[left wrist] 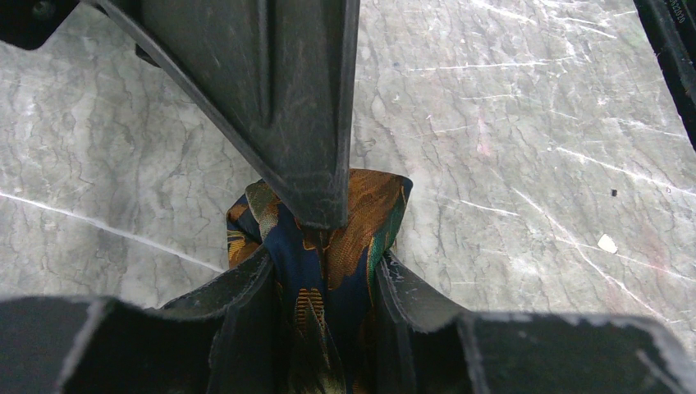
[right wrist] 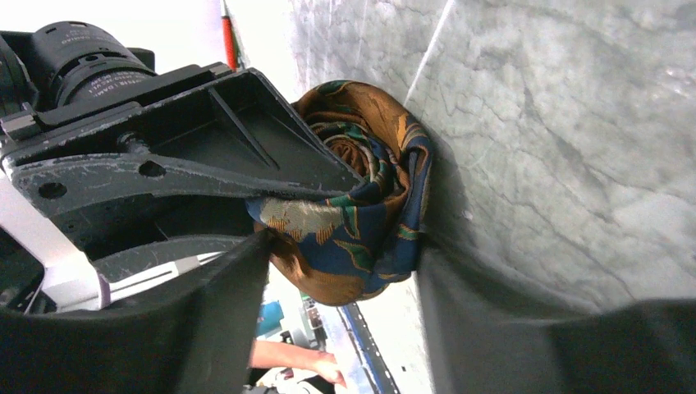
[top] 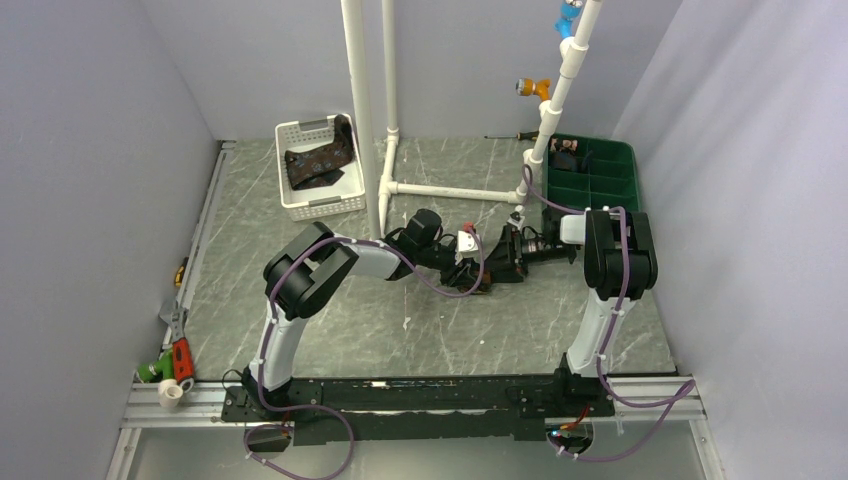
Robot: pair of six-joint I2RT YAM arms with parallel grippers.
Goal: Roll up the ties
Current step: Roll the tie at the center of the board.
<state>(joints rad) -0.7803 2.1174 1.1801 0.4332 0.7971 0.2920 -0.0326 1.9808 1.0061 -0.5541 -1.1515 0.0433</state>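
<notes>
A mottled orange and teal tie [top: 483,284] sits rolled up at the table's middle, between my two grippers. In the left wrist view my left gripper [left wrist: 324,267] is shut on the tie [left wrist: 361,205], with a right finger [left wrist: 279,107] pressing on it from above. In the right wrist view the tie's roll [right wrist: 361,205] shows its spiral end and lies against the table. My right gripper [right wrist: 341,250] is still closing on it. In the top view the left gripper [top: 476,268] faces the right gripper [top: 502,262]. A second tie [top: 320,162] lies in a white basket [top: 322,208].
A white pipe frame [top: 440,190] stands just behind the grippers. A green compartment bin [top: 600,175] is at the back right. Hand tools [top: 178,355] lie along the left edge. A person's hand [right wrist: 304,361] shows beyond the table edge.
</notes>
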